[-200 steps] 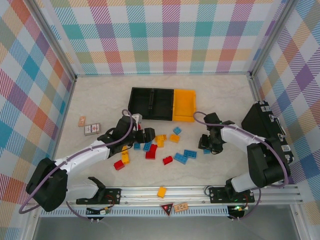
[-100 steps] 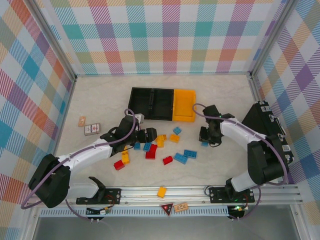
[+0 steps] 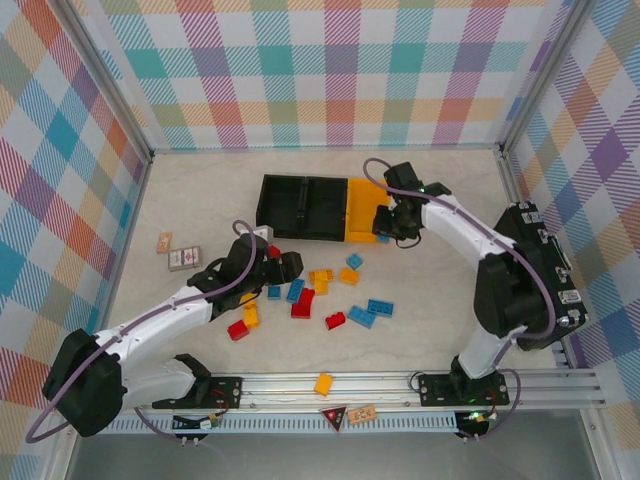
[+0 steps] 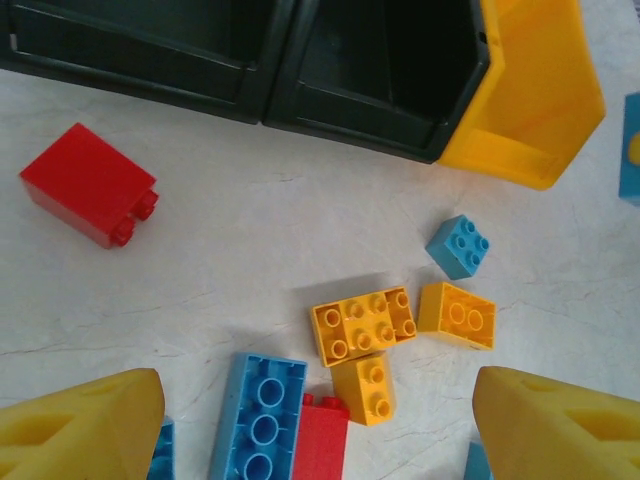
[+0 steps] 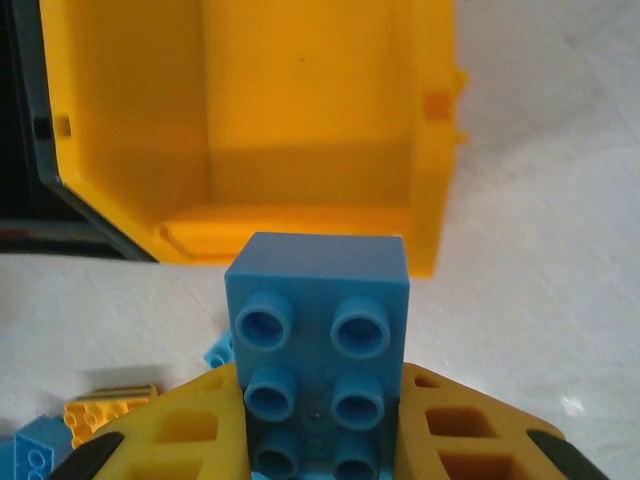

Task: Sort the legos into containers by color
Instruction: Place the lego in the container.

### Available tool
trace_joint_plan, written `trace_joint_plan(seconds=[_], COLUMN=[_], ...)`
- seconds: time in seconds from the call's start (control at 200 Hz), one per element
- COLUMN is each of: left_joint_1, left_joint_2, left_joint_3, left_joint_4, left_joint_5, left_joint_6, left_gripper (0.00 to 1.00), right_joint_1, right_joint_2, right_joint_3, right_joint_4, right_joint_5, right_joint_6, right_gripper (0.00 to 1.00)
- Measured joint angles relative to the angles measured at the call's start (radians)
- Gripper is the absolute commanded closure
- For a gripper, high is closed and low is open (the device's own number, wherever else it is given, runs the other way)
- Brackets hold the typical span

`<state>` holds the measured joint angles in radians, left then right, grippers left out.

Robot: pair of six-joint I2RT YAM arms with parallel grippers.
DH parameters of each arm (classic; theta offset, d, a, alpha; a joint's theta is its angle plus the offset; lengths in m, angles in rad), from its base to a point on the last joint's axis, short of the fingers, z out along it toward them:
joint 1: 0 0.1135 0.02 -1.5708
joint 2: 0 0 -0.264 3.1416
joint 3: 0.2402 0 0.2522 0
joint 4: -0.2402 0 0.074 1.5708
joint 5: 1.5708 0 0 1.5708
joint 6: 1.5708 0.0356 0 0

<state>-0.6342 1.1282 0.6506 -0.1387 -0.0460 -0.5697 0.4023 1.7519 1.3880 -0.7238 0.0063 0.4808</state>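
Barely begun: containers (image 3: 306,210) looked empty, loose legos (image 3: 302,308) strewn on surface (image 3: 200,190). My right pincer (image 5: 320,440) clamped blue brick (image 5: 318,320) near yellow bin (image 5: 300,90); left pincer (image 4: 318,425) gaped, empty.

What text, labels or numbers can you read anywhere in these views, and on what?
No text is readable.
The two cards left of the legos: print too small to read.
The triangle tag and tan card at the near edge: marks blurred.
White stickers on the case: too small to read.
The legos and bins: no lettering seen.
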Motion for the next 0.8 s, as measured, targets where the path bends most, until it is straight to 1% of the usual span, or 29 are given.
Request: trace_joint_plan(seconds=[0.345, 0.535, 0.615, 0.68, 0.735, 0.8], left_joint_1=[0.000, 0.000, 0.000, 0.000, 0.000, 0.000], left_joint_2=[-0.050, -0.051, -0.053, -0.056, -0.058, -0.058], left_joint_3=[-0.024, -0.043, -0.048, -0.049, -0.050, -0.051], left_joint_4=[-0.048, -0.053, -0.061, -0.071, -0.071, -0.071], left_joint_5=[-0.030, -0.037, -0.043, -0.046, -0.047, -0.046], left_joint_6=[-0.014, -0.019, -0.019, -0.020, -0.021, -0.021], left_gripper=[0.19, 0.19, 0.19, 0.19, 0.19, 0.19], right_joint_1=[0.003, 0.003, 0.003, 0.003, 0.003, 0.003], right_joint_2=[0.285, 0.391, 0.417, 0.429, 0.434, 0.435], right_joint_3=[0.301, 0.422, 0.445, 0.449, 0.449, 0.449], right_joint_4=[-0.031, -0.070, -0.083, -0.091, -0.100, -0.109], right_joint_5=[0.013, 0.036, 0.040, 0.043, 0.047, 0.048], right_joint_6=[-0.002, -0.003, -0.003, -0.003, -0.004, -0.007], right_gripper=[0.80, 0.78, 0.75, 0.71, 0.70, 0.64])
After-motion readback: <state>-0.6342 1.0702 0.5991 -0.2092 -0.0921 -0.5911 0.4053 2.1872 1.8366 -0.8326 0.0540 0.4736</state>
